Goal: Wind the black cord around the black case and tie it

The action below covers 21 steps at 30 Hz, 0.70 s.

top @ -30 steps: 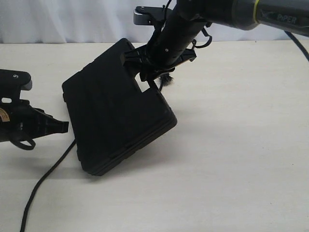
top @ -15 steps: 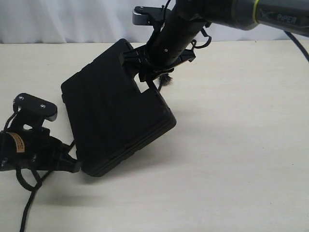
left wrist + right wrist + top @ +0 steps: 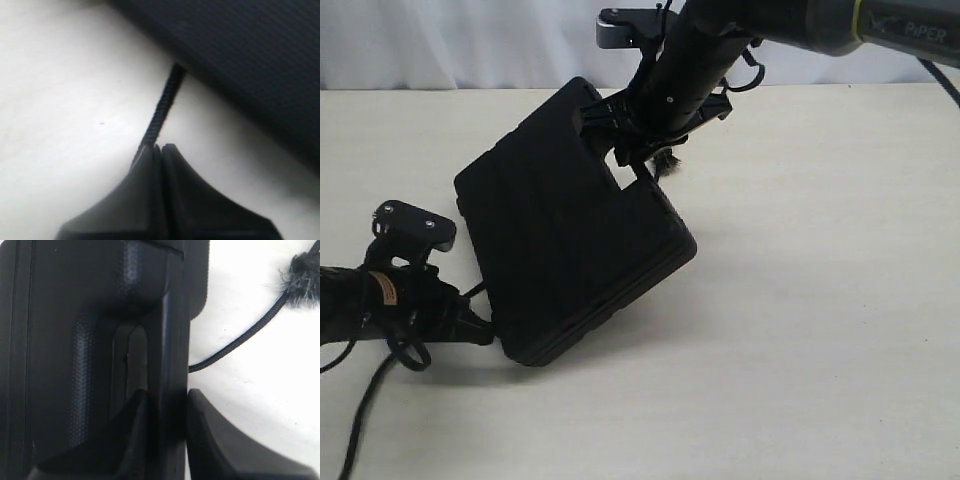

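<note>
The black case point(image 3: 570, 240) stands tilted, its handle end raised. My right gripper point(image 3: 632, 135) is shut on the handle bar, one finger in the slot; in the right wrist view the right gripper point(image 3: 167, 396) straddles that bar of the black case point(image 3: 75, 340). The black cord point(image 3: 235, 342) comes out from under the case and ends in a frayed tuft point(image 3: 302, 272). My left gripper point(image 3: 485, 333) is shut at the case's low corner. In the left wrist view the cord point(image 3: 162, 105) runs from beside the left gripper's point(image 3: 161, 147) closed tips to beneath the case point(image 3: 250, 55), not pinched.
More of the cord point(image 3: 360, 430) trails off over the pale table point(image 3: 820, 330) toward the front left. A white curtain point(image 3: 470, 40) hangs behind the table's far edge. The right arm point(image 3: 800, 25) reaches in from the upper right.
My left gripper, shut throughout, has swung down from beside the case's left edge to its low corner at the cord. The case has shifted slightly right. The right gripper keeps its hold.
</note>
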Each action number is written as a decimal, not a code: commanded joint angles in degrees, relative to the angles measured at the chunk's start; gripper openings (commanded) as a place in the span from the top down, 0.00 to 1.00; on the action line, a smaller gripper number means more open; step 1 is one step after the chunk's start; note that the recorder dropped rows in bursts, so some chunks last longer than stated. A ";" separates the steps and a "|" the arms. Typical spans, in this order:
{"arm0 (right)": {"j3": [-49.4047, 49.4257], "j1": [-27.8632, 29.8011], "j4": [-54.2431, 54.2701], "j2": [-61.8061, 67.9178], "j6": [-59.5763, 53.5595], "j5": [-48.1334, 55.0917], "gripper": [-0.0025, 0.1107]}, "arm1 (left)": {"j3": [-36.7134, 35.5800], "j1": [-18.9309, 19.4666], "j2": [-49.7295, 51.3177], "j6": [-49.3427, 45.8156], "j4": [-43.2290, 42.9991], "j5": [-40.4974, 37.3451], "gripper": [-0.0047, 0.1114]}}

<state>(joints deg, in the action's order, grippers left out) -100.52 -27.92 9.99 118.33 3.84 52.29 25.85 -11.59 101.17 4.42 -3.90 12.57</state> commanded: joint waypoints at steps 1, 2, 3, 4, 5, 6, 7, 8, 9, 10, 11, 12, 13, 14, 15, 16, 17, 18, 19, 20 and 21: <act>-0.42 0.10 -2.43 -2.90 2.00 -0.98 0.94 | 1.98 6.62 1.17 0.00 0.33 -4.15 0.96; -0.42 0.10 -3.03 -3.14 2.28 -0.84 0.94 | 2.65 7.59 1.17 0.00 0.33 -4.04 0.96; -0.42 0.10 -3.32 -3.39 2.64 -0.76 0.94 | 4.04 8.68 1.17 0.00 0.15 -3.80 0.96; -0.42 0.10 -3.18 -3.51 2.75 -0.72 0.94 | 4.65 8.95 1.17 0.00 0.05 -3.80 0.96; -0.42 -0.19 -3.18 -3.39 2.88 -0.72 0.94 | 5.66 8.95 1.17 0.00 0.05 -4.07 0.96; -0.42 -0.18 -3.18 -3.39 3.03 -0.72 0.94 | 5.96 8.95 1.17 0.00 0.05 -4.27 0.96; -0.42 -0.18 -1.92 -3.26 3.48 -0.96 0.94 | 6.68 8.95 1.03 0.00 0.05 -5.09 0.96; -0.42 -0.18 -1.72 -3.26 4.15 -0.96 0.94 | 7.63 8.95 -0.09 0.00 -0.08 -6.95 0.96; -0.42 -0.18 -1.72 -3.26 4.52 -0.96 0.94 | 7.96 8.95 -1.06 0.12 0.07 -7.55 0.96; -0.42 -0.18 -1.72 -3.26 5.25 -0.96 0.94 | 7.96 8.83 -3.57 0.60 0.07 -8.12 0.96; -0.42 -0.18 -1.72 -3.26 5.64 -1.07 0.94 | 7.96 8.83 -5.66 1.86 0.07 -8.43 0.96; -0.42 -0.18 -1.56 -3.39 6.07 -1.56 0.94 | 7.67 8.83 -8.72 2.11 0.07 -8.28 0.96; -0.42 -0.18 -1.03 -3.40 6.07 -1.98 0.94 | 6.95 8.83 -11.29 2.48 0.07 -7.13 0.96; -0.42 -0.18 0.82 -3.74 6.07 -2.52 0.94 | 5.29 8.83 -15.35 3.11 0.07 -4.21 0.96; -0.42 -0.18 1.69 -3.97 6.07 -3.00 0.94 | 3.70 8.83 -17.57 3.11 0.07 -1.45 0.96; -0.42 -0.18 2.71 -4.24 6.07 -3.41 0.94 | 1.68 8.83 -19.85 3.11 0.07 1.95 0.96; -0.42 -0.18 3.31 -4.33 6.07 -3.70 0.94 | -0.52 8.83 -21.60 3.14 0.07 5.22 0.96; -0.42 -0.18 4.12 -4.47 6.07 -4.17 0.94 | -2.83 8.83 -23.70 3.37 -0.04 8.49 0.96; -0.42 -0.18 4.96 -4.47 6.07 -4.67 0.94 | -5.33 8.83 -25.70 3.80 -0.65 11.76 0.96; -0.42 -0.18 5.72 -4.47 6.07 -5.10 0.94 | -7.36 8.68 -27.08 5.32 -2.83 14.63 0.96; -0.42 -0.18 6.82 -4.47 6.07 -5.74 0.94 | -9.86 8.04 -28.52 6.93 -7.31 18.74 0.96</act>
<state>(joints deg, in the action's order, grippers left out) -100.52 -28.06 11.89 115.42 8.58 51.36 21.57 -2.74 76.56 8.12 -5.01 21.80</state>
